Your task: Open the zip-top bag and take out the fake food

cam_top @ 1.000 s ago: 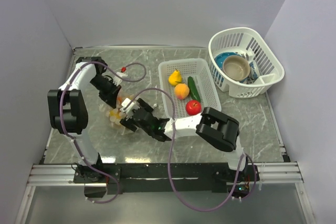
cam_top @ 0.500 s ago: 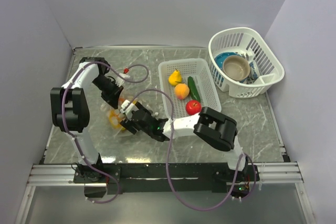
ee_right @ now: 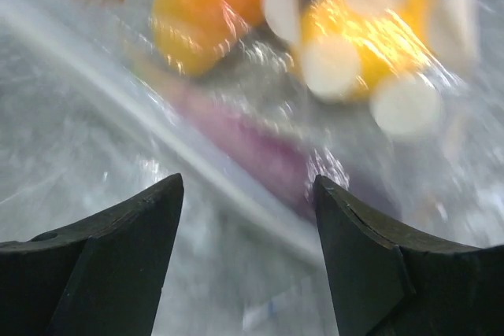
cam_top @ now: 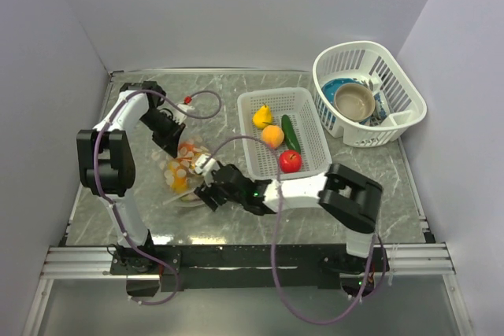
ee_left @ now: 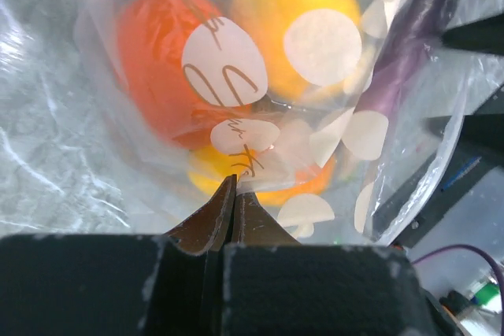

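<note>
So, quick read on where everything sits. The zip-top bag [cam_top: 185, 172] lies on the bench [cam_top: 378, 171] left of centre in the top view, between the two arms. Its long axis runs roughly 12 to 6 o'clock. There's fake food [ee_left: 157, 68] inside it: an orange piece and some yellow, showing through the polka dots. More toy pieces sit in the white lattice basket [cam_top: 319, 135], off at 3 o'clock from the bag.

The left pincer [ee_left: 234, 197] is clenched on a pinch of the bag's film at the bag's 12 o'clock end. The rest of the bag trails away from it toward 5 or 6 o'clock.

The right pincer [ee_right: 248, 180] is released, jaws standing apart, with nothing I'd call gripped between them. In the top view it sits at the bag's 4 o'clock corner, so the bag lies at about 10 o'clock from it.

In the right wrist view the zip strip [ee_right: 118, 96] crosses just ahead of the fingers on a slant, 10 o'clock down to 4 o'clock, and it's pretty blurry.

My take is that this slant is what the next move hangs on. The right arm is the free one nearest the mouth. It'd likely have to square up to that diagonal strip before pinching one lip. Can't tell whether the zip is already parted.
</note>
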Action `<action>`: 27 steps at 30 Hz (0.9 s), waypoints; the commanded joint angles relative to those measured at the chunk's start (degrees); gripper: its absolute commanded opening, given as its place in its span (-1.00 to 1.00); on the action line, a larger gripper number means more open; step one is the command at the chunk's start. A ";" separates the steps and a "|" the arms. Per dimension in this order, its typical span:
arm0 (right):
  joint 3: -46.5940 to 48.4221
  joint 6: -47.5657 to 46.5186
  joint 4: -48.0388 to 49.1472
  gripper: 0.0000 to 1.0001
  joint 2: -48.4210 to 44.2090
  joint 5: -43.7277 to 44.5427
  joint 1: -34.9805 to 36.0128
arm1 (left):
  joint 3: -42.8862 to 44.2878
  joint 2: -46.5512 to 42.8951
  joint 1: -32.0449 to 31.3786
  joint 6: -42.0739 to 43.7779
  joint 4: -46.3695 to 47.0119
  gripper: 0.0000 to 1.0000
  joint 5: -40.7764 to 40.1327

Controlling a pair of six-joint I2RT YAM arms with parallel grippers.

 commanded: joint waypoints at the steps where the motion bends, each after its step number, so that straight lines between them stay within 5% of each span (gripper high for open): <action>1: -4.37 5.81 1.67 0.46 -8.56 3.76 -0.03 | 0.84 -1.41 0.38 -2.95 3.73 -0.99 -1.77; 7: -1.47 3.45 -1.05 0.45 -10.50 7.28 0.85 | -2.58 -2.20 0.38 -2.86 4.97 -0.99 -1.52; 9: -1.21 1.86 -0.88 0.30 -11.47 4.39 0.85 | -3.12 -2.29 0.38 -2.86 5.32 -0.99 -1.95; 10: -0.77 1.60 -1.40 0.12 -11.39 2.46 0.85 | -3.73 -2.29 0.38 -3.12 5.49 -0.99 -2.04; 11: 1.23 1.34 -3.75 -0.40 -10.95 -1.47 1.02 | -3.99 -2.11 0.38 -3.04 5.49 -0.99 -1.87; 13: 3.27 0.81 -6.40 -1.00 -8.85 -4.05 1.11 | -4.70 -2.03 0.29 -3.56 6.28 -0.99 -1.78; 27: 11.35 -0.51 -14.75 -1.00 -1.82 -21.11 -0.73 | -3.91 -1.50 0.20 -4.62 6.99 -0.99 -1.34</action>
